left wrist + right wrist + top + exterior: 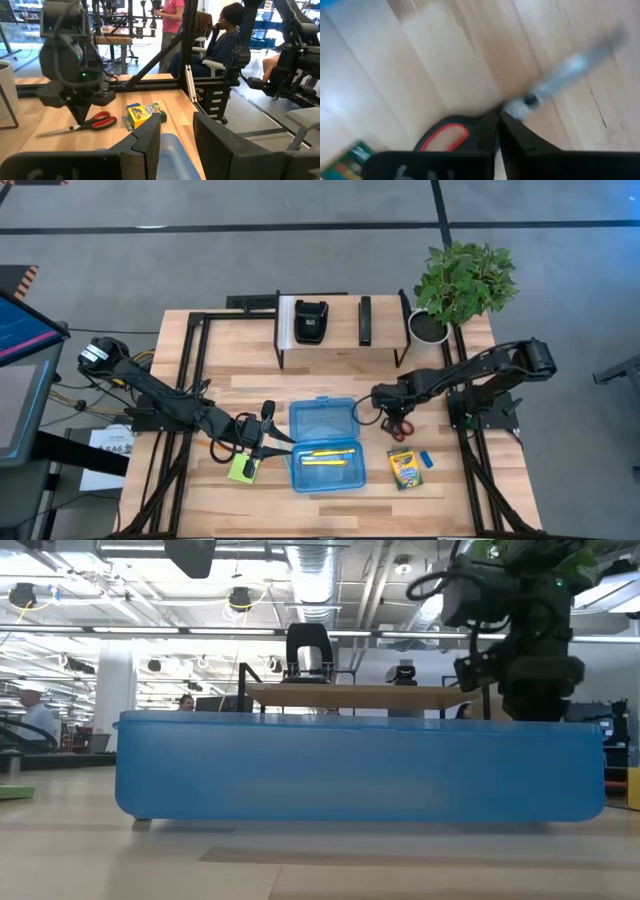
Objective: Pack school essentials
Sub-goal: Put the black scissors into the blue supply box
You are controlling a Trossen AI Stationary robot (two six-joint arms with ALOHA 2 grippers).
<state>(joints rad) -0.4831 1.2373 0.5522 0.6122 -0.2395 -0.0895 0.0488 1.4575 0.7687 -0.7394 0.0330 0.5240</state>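
The blue pencil case [323, 445] lies open mid-table, with yellow pencils [322, 459] in its near half. My left gripper [268, 442] hovers open at the case's left rim, and the blue case [172, 155] shows below its fingers. The lime-green sticky-note pad [241, 469] lies flat beside it. My right gripper [390, 408] points down at the red-handled scissors [398, 427], just right of the case, and is shut on them. The crayon box [404, 468] and the small blue eraser [426, 459] lie flat nearer the front edge. My right gripper pinches the scissors at the neck [512, 107], between the red handle [442, 137] and the pivot screw [530, 100]. Its fingers [80, 117] come from above, pointing down. The scissors [92, 123] still lie flat on the table, with the blade [580, 65] stretched out ahead.
A wooden shelf [340, 330] at the far edge holds a black boxy device [311, 321]. A potted plant [462, 280] stands at the far right corner. In the low view the case wall [360, 770] hides the table behind it. People sit in the room beyond [225, 35].
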